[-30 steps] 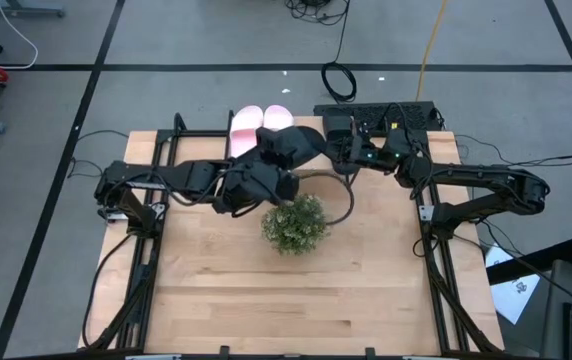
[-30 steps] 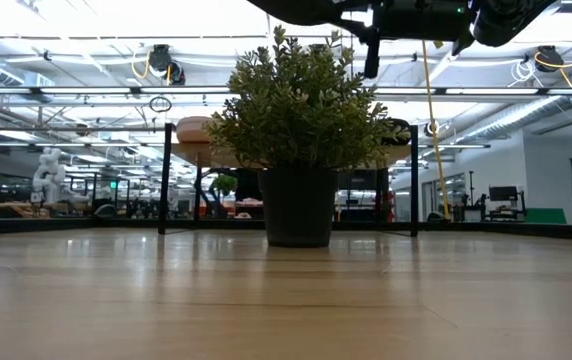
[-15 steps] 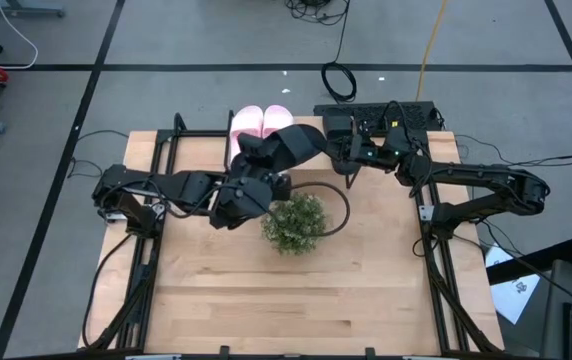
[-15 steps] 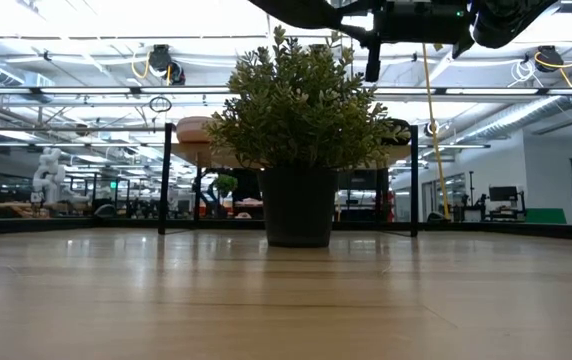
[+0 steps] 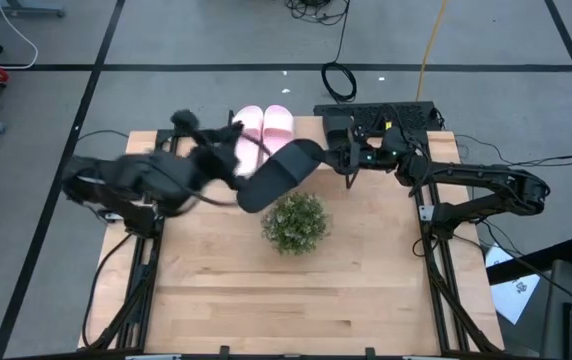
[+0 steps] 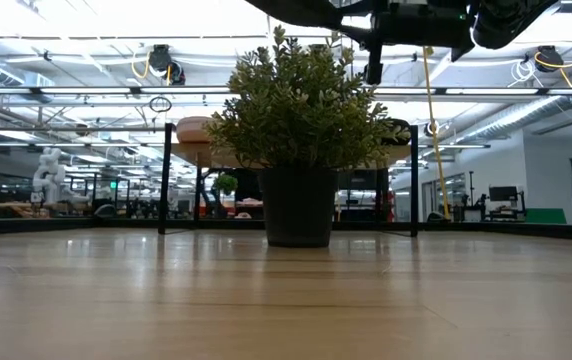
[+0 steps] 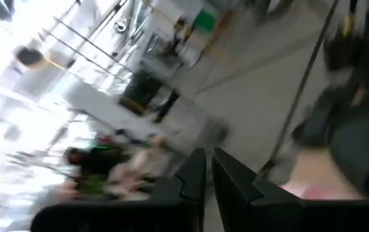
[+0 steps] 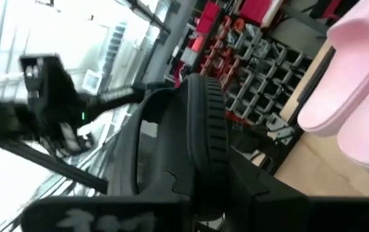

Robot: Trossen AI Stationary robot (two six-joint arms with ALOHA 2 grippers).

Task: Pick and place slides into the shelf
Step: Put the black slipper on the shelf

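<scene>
2 pink slides (image 5: 263, 124) top the shelf (image 6: 165, 180); right claw (image 8: 200, 183) grasps black slide (image 5: 276, 177) beside plant (image 5: 294, 222); left claw (image 7: 205, 171) clenched.

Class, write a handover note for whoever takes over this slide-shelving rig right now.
Right gripper: jaws shut on a black slide, held over the table between the shelf and the plant.
Left gripper: jaws shut, empty, at the table's left.
Done: pink pair on the shelf.
Left: shelve the held black slide; the other black one isn't clearly visible.
</scene>
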